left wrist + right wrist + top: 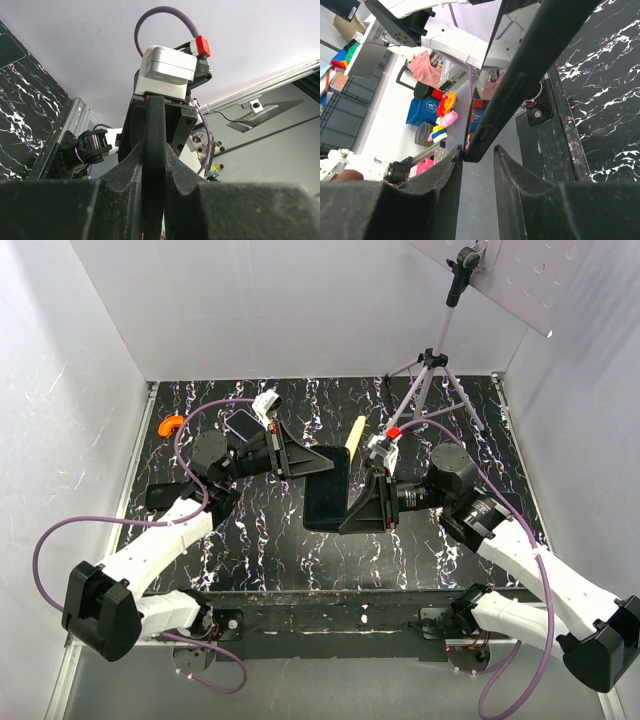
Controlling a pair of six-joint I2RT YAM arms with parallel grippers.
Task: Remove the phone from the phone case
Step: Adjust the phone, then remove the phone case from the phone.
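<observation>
Left claw (322,455) first, seen from above: it is clamped onto the end of the phone case (326,492) that lies nearer the grey tripod (436,370). My right claw (348,522) has the corner farther from the tripod. Between us the dark slab hangs tilted, up off the marble table (250,540), on the side of the tripod towards my bases and well apart from it. A cream-yellow stick (355,432) lies on the table between the tripod and my left claw, just beyond the case. From my left wrist the case shows edge-on as a thin black strip, squeezed between my two fingers (125,172) with no gap on either side, and it runs up to the other claw's white camera box (167,65). From my right wrist, my fingers (517,182) are drawn in narrow around the case's lower corner, one on each face. The phone (486,95) sits in the shell, its glossy screen mirroring the room on the face turned away from the table.
</observation>
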